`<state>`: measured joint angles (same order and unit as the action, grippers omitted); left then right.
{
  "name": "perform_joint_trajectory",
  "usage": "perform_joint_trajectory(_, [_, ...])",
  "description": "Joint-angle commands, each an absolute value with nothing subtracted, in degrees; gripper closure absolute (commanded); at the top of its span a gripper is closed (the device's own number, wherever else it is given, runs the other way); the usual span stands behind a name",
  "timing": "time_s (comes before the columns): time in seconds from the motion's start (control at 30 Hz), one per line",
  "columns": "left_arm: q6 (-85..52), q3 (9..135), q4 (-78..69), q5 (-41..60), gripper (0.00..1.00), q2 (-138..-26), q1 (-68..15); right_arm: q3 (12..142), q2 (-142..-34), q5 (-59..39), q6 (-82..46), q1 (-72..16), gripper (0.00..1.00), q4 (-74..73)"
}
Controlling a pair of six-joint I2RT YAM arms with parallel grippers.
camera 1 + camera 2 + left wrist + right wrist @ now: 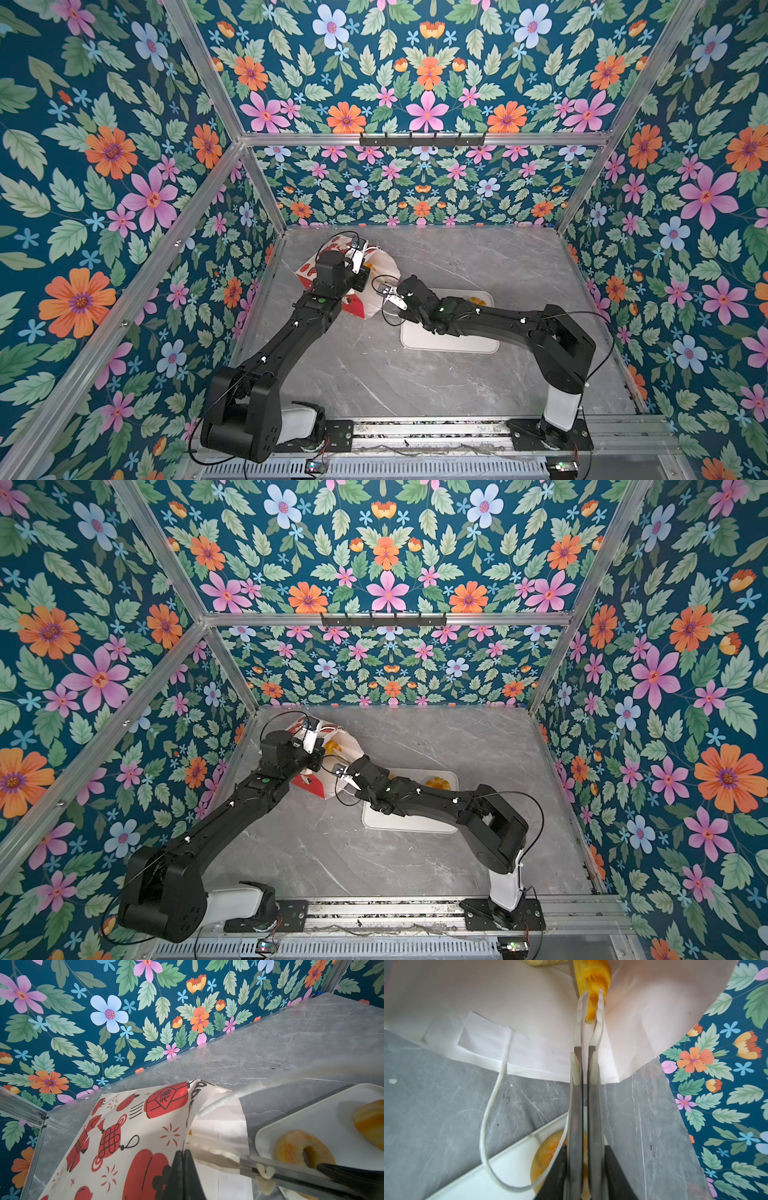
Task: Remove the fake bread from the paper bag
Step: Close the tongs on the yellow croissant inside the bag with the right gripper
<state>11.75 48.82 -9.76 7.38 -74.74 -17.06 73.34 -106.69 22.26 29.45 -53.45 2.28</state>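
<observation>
Right gripper (590, 1006) clamped on a pastry (591, 976) inside the paper bag (128, 1126).

The bag lay on its side at the far left of the table, its white mouth facing right toward the white tray (311, 1109). The left gripper (182, 1157) was pinched shut on the bag's upper rim, holding the mouth open. The right gripper's slim fingers gripped the narrow end of a glossy orange-yellow piece of the fake bread, and another yellow piece showed deeper in. A ring doughnut (291, 1147) and a second piece lay on the tray. The pastry looked light and rigid, with a slick surface. An end hold like this could let it swivel or slip, so a grip nearer its thicker middle would probably be safer. The thin paper would crease easily, and the loose cord handle (488, 1109) by the mouth could snag.
</observation>
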Motion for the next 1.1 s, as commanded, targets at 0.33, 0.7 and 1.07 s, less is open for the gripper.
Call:
perform_joint_trajectory(0.33, [11.2,48.5,-11.5,7.6,1.00,-74.4,-16.9,76.2,-108.4,21.4,28.2,-53.5,0.72,1.4])
perform_joint_trajectory(0.7, [11.1,48.3,-11.7,7.9,1.00,-74.2,-16.9,78.1,-109.5,22.2,29.1,-53.5,0.65,1.0])
perform_joint_trajectory(1.07, [10.9,48.4,-11.6,8.1,1.00,-73.9,-16.9,84.1,-115.4,22.0,30.2,-53.1,0.64,2.6])
